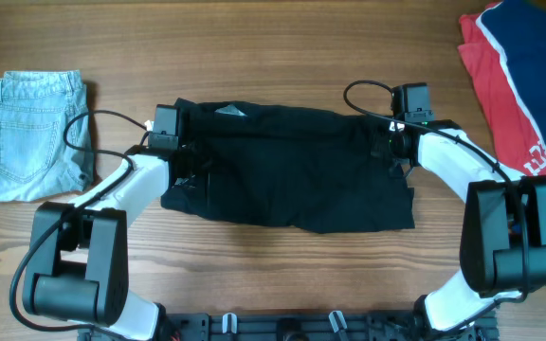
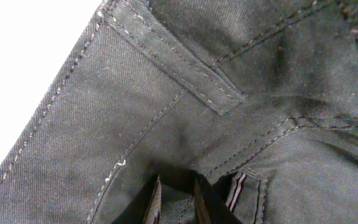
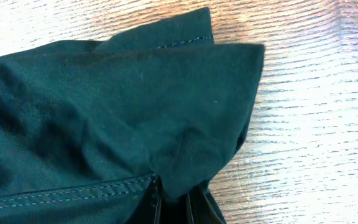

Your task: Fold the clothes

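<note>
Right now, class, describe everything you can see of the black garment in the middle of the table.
The black garment looks like twill trousers or shorts, with stitched seams and a belt loop. It lies wrinkled and spread wide across the wooden table. The left gripper is part open at its left end, the right gripper pinches its right edge.

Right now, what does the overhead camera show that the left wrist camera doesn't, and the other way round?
Only the overhead view shows the folded light denim shorts on the left of the wooden table and the red-and-navy garment at the far right corner. Only the left wrist view shows close detail: a belt loop, its pale stitching, and the left gripper's parted fingers at the fabric. Both views show the black garment.
</note>
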Controlling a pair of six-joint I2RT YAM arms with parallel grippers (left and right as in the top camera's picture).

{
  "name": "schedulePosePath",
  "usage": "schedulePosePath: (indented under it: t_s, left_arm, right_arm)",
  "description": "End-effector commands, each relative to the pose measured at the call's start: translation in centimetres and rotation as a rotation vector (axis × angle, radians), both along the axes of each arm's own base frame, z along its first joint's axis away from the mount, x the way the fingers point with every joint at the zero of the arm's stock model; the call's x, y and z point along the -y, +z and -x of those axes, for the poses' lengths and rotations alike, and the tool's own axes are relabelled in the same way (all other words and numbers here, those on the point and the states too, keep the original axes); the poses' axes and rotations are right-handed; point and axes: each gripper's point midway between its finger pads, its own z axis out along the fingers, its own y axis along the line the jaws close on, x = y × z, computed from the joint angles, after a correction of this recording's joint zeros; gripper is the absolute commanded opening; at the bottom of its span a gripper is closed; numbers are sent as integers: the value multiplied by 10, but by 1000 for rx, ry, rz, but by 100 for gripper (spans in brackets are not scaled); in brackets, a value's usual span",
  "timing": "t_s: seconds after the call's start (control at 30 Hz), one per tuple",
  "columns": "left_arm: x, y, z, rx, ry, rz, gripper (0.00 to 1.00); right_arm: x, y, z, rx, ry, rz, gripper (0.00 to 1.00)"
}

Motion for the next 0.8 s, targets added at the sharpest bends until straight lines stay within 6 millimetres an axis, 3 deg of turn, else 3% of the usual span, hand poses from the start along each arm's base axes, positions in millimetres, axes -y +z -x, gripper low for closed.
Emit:
schedulePosePath:
  t_s: [0.0,0.07,0.2,0.33,0.43,0.47,0.5,0.57,0.67,0.77]
  left_arm:
    - [-5,-24,15,-78,-11,-22,19]
    - [-5,-24,15,-78,-11,-22,19]
    - [-5,-24,15,-79,-11,-22,19]
    - [-5,-24,16,-82,-11,-22,19]
    - [-5,-24,16,-82,-11,-22,19]
    - [-5,-24,16,-82,-11,-22,19]
    - [-5,-24,16,-82,-11,-22,18]
    - [-5,-24,16,-82,-11,-22,19]
    - [-5,-24,16,-82,-11,-22,19]
    - [-5,-24,17,-85,-11,-23,19]
  right_arm:
    - [5,29,-17,84,-28,12,8]
    - [5,39,-19,110,-29,9,14]
    - [6,37,-15,93,-28,11,28]
    - [6,35,-10,71,-28,13,28]
    - [6,34,-7,58,-28,14,25]
    - [6,33,-5,52,-27,15,20]
    - [6,33,-5,48,-27,15,8]
    - [6,34,-7,58,-33,12,4]
    - [6,47,-26,138,-58,-5,4]
    - [15,81,-58,250,-103,-23,4]
